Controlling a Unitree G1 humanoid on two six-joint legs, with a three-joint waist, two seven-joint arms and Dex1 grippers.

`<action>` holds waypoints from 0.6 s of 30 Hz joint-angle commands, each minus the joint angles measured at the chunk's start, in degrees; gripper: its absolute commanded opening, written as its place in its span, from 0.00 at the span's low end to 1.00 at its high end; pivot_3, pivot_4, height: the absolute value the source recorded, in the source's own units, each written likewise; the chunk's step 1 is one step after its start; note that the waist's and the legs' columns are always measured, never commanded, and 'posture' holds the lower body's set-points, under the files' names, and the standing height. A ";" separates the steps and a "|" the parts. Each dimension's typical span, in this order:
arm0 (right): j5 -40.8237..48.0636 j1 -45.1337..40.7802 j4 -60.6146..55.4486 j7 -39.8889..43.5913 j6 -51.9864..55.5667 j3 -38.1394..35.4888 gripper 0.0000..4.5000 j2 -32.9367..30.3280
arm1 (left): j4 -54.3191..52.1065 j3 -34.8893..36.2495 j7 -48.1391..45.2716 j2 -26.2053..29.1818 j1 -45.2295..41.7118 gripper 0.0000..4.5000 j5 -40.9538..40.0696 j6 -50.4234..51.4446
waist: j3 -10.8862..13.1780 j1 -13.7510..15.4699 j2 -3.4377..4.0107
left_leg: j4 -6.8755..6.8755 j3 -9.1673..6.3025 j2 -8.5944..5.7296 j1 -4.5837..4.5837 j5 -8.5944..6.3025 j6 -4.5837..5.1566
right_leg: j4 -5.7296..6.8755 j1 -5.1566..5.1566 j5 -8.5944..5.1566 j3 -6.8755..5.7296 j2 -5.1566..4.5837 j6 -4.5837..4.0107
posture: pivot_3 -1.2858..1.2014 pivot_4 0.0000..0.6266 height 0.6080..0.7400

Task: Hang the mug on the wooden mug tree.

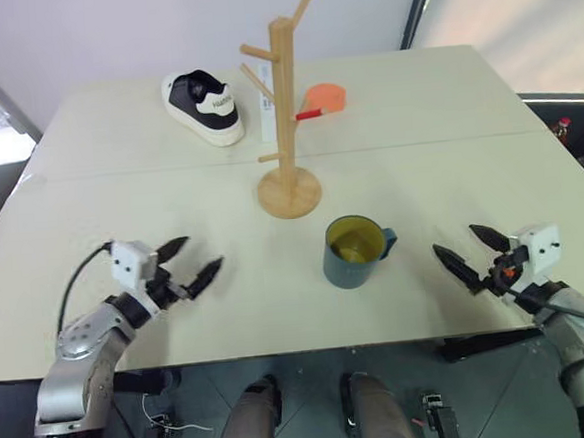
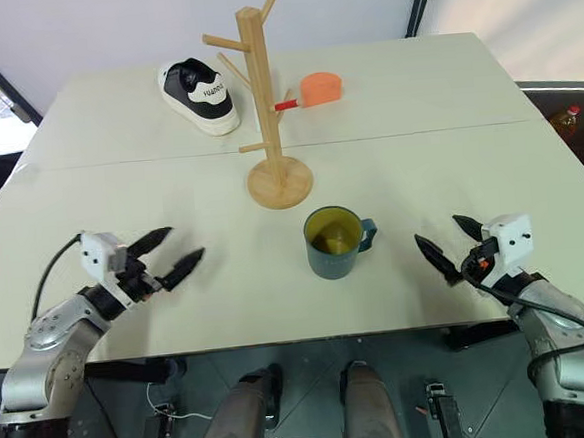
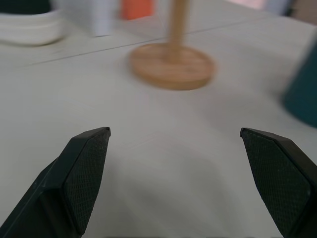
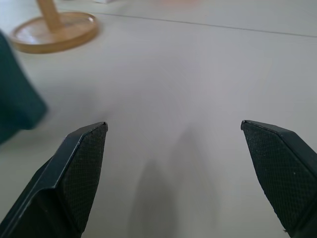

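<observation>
Glossy teal mug (image 1: pixel 356 254) beside round-based wooden mug tree (image 1: pixel 286 129)

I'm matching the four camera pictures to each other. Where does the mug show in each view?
Left eye: mug centre, nearer than the mug tree.
Right eye: mug centre, same relation.
Left wrist: teal side at the edge.
Right wrist: teal side at the edge.
Shared landmark: the tree's round base.

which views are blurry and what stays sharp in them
Left wrist view: black fingers sharp, the wooden mug tree base and the mug soft. Right wrist view: fingers sharp, mug blurred. Left and right eye views: sharp throughout.
</observation>
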 commanded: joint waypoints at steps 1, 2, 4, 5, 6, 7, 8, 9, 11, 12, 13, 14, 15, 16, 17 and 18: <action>0.68 3.28 -9.32 -0.93 0.76 2.36 1.00 1.64 | -4.58 -3.36 -6.49 2.52 -0.04 1.00 -2.60 1.36 | -0.01 0.04 0.02 | 0.00 0.00 0.01 0.01 0.00 0.00 | 0.01 -0.01 -0.01 0.00 0.01 0.00 | 0.52 0.24 1.00; 0.02 3.57 -10.92 -1.73 0.94 3.93 1.00 2.37 | -5.69 -4.77 -7.53 2.81 -0.74 1.00 -3.08 2.08 | -0.01 0.03 0.02 | 0.00 0.00 0.04 0.01 0.00 0.00 | 0.02 -0.01 -0.01 -0.01 0.02 0.00 | 0.52 0.24 1.00; -1.21 3.41 -12.06 -2.75 1.07 5.80 1.00 3.22 | -7.04 -6.41 -8.40 3.03 -1.66 1.00 -3.45 2.79 | -0.01 0.00 0.03 | 0.03 0.04 0.07 -0.01 -0.09 -0.14 | 0.02 -0.01 0.00 -0.02 0.01 -0.02 | 0.52 0.24 1.00; -2.00 2.63 -11.61 -3.58 0.84 6.48 1.00 3.75 | -7.67 -7.09 -8.69 3.12 -2.09 1.00 -3.53 3.11 | -0.01 0.01 0.03 | 0.07 0.09 0.07 -0.02 -0.09 -0.15 | 0.01 -0.01 0.00 -0.01 -0.02 -0.02 | 0.52 0.24 1.00; -2.60 1.85 -11.03 -4.24 0.54 6.89 1.00 4.14 | -8.07 -7.54 -8.86 3.22 -2.40 1.00 -3.51 3.34 | -0.01 0.00 0.02 | 0.12 0.11 0.08 -0.06 -0.09 -0.15 | -0.02 0.00 0.00 -0.02 -0.03 -0.03 | 0.52 0.24 1.00; -2.89 1.01 -10.33 -4.62 0.35 7.24 1.00 4.55 | -8.41 -7.98 -8.99 3.30 -2.68 1.00 -3.35 3.48 | -0.01 -0.02 0.04 | 0.16 0.15 0.08 -0.09 -0.10 -0.15 | -0.09 0.01 0.00 -0.02 -0.04 -0.03 | 0.52 0.24 1.00; -3.06 0.45 -9.86 -4.83 0.23 7.45 1.00 4.81 | -8.63 -8.24 -9.06 3.33 -2.86 1.00 -3.21 3.60 | -0.01 -0.03 0.04 | 0.18 0.19 0.08 -0.12 -0.10 -0.15 | -0.17 0.01 0.00 -0.01 -0.07 -0.03 | 0.52 0.24 1.00; -3.25 -0.01 -9.30 -4.57 -0.07 7.89 1.00 4.97 | -8.79 -8.30 -8.83 3.20 -2.95 1.00 -2.86 3.41 | -0.01 -0.01 0.03 | 0.18 0.21 0.08 -0.13 -0.09 -0.15 | -0.24 0.03 0.00 -0.01 -0.08 -0.03 | 0.52 0.24 1.00; -3.62 -0.87 -8.05 -4.13 -0.70 8.74 1.00 5.30 | -8.96 -8.21 -8.47 3.00 -2.93 1.00 -2.73 3.34 | -0.01 0.07 0.03 | 0.15 0.20 0.08 -0.14 -0.09 -0.14 | -0.40 0.08 0.01 -0.01 -0.07 -0.04 | 0.52 0.24 1.00; -3.86 -1.24 -7.44 -4.02 -1.04 9.07 1.00 5.46 | -9.01 -8.18 -8.32 2.95 -2.86 1.00 -2.65 3.28 | -0.01 0.08 0.03 | 0.14 0.20 0.07 -0.15 -0.11 -0.10 | -0.40 0.09 0.02 -0.01 -0.07 -0.04 | 0.52 0.24 1.00; -4.13 -1.68 -6.69 -3.96 -1.45 9.34 1.00 5.64 | -9.06 -8.17 -8.14 2.92 -2.75 1.00 -2.49 3.16 | -0.01 0.12 0.03 | 0.14 0.20 0.06 -0.15 -0.13 -0.05 | -0.40 0.09 0.02 -0.01 -0.07 -0.04 | 0.52 0.24 1.00; -4.34 -1.97 -6.16 -3.91 -1.78 9.51 1.00 5.77 | -9.09 -8.18 -8.02 2.90 -2.67 1.00 -2.34 3.06 | -0.01 0.19 0.03 | 0.09 0.19 0.05 -0.14 -0.08 0.12 | -0.39 0.08 0.03 -0.01 -0.07 -0.05 | 0.52 0.24 1.00; -4.52 -2.23 -5.68 -3.82 -2.09 9.64 1.00 5.87 | -9.15 -8.17 -7.93 2.89 -2.57 1.00 -2.27 3.00 | -0.01 0.23 0.03 | 0.05 0.19 0.04 -0.14 -0.07 0.15 | -0.36 0.05 0.07 -0.02 -0.06 -0.10 | 0.52 0.24 1.00; -4.69 -2.61 -5.14 -3.68 -2.43 9.85 1.00 6.00 | -9.24 -8.15 -7.87 2.86 -2.43 1.00 -2.24 2.95 | -0.01 0.25 0.03 | 0.01 0.19 0.03 -0.13 -0.07 0.16 | -0.32 0.03 0.12 -0.02 -0.06 -0.19 | 0.52 0.24 1.00; -4.79 -2.85 -4.78 -3.58 -2.69 9.99 1.00 6.08 | -9.29 -8.14 -7.84 2.84 -2.34 1.00 -2.23 2.94 | -0.01 0.25 0.03 | 0.00 0.18 0.03 -0.13 -0.08 0.17 | -0.24 0.00 0.11 -0.02 -0.06 -0.18 | 0.52 0.24 1.00; -4.95 -3.32 -4.09 -3.35 -3.07 10.37 1.00 6.20 | -9.45 -8.07 -7.69 2.79 -2.09 1.00 -2.13 2.84 | -0.01 0.23 0.03 | 0.01 0.18 0.02 -0.11 -0.08 0.18 | -0.14 -0.01 0.09 -0.02 -0.06 -0.14 | 0.52 0.24 1.00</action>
